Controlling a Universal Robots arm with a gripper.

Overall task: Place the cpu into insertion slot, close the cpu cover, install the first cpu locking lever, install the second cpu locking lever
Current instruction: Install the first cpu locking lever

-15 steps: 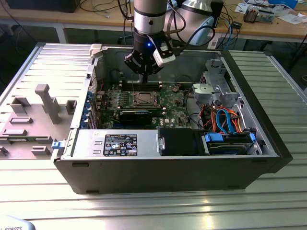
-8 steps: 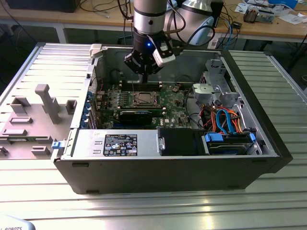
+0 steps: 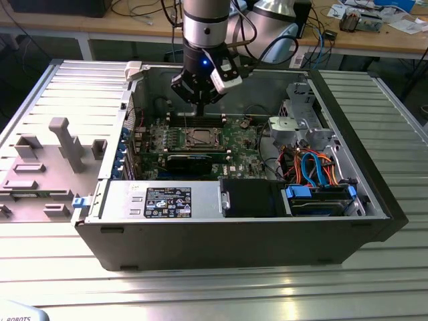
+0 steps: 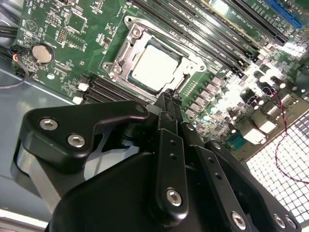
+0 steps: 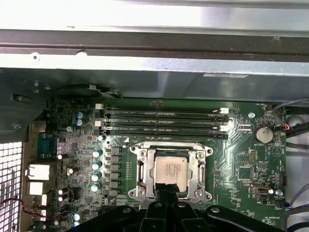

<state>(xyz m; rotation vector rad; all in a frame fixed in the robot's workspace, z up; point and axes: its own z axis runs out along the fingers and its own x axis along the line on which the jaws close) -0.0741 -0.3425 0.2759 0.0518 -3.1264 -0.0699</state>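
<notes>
Claw (image 4: 169,96): clenched, empty, hanging just above the cover (image 5: 141,166). Cpu (image 5: 170,170) seated in the slot (image 5: 195,175). Memory slots (image 5: 164,123) at 12 o'clock; battery (image 5: 263,134) at 2 o'clock.

a ribbed metal table (image 3: 221,294) carries an open computer case (image 3: 227,241) at its middle. at nine o'clock from the case a grey fixture tray (image 3: 40,180) with upright blocks lies on the table, touching the case's side.

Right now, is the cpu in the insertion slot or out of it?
In. The cpu lies flat inside the insertion slot, framed by the cpu cover.
</notes>
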